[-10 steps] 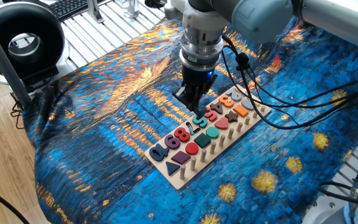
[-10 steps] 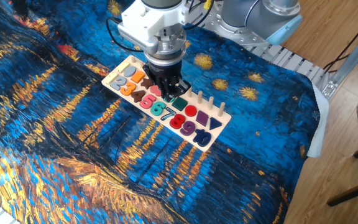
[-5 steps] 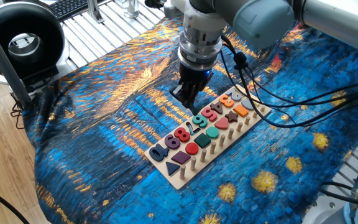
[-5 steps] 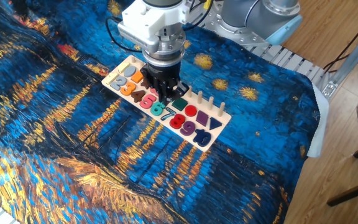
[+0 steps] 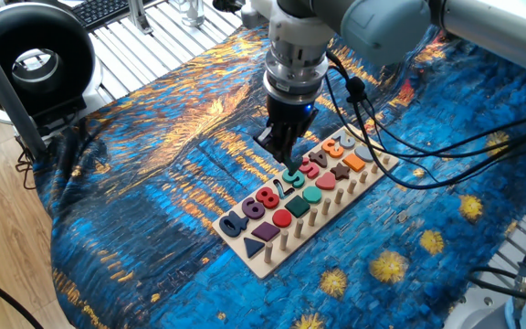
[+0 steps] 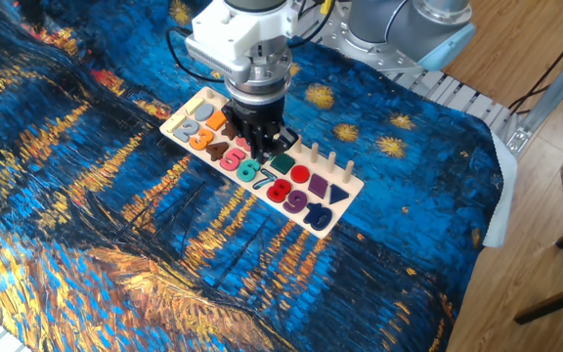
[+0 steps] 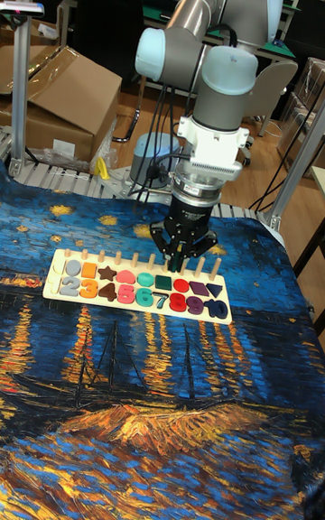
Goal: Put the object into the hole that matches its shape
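Note:
The object (image 5: 281,187), a slim blackish-green number piece, is held in my gripper's fingers above the light-wood puzzle board (image 5: 272,260). It also shows as the object (image 6: 265,178) and the object (image 7: 161,301). The piece's hole in the board is empty. My gripper (image 5: 281,157) hangs just above and behind that spot, fingers pointing down. The gripper (image 7: 183,265) is closed on the piece.
The board (image 6: 345,186) carries coloured numbers, shapes and a row of pegs (image 6: 323,156). A blue and gold painted cloth (image 5: 153,183) covers the table. A black round device (image 5: 35,55) stands at the far left. Cables (image 5: 382,137) trail from the arm over the board's far end.
The gripper has barely moved. The number piece has barely moved either.

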Robot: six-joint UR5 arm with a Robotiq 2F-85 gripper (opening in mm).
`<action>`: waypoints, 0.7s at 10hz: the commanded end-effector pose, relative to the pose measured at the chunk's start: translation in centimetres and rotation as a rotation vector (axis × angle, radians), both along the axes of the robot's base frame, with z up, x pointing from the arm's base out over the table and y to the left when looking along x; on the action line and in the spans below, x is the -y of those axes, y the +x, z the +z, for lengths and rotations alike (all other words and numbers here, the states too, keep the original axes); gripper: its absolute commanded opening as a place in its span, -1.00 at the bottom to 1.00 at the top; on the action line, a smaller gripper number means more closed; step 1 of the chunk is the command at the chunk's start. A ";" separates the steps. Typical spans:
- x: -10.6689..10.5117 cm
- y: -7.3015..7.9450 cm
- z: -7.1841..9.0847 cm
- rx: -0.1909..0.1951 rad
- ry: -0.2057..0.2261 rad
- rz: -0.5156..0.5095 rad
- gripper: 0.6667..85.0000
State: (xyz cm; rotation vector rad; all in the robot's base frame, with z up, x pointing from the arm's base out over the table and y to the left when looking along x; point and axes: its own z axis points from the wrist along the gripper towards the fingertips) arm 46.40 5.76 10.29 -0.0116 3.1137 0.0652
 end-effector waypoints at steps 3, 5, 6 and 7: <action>0.5 0.8 -4.1 0.010 -0.008 -0.018 -0.98; 0.8 1.1 -5.1 0.015 -0.014 -0.024 -0.98; 1.1 1.4 -5.9 0.021 -0.026 -0.027 -0.98; 1.0 1.6 -6.4 0.024 -0.021 -0.037 -0.98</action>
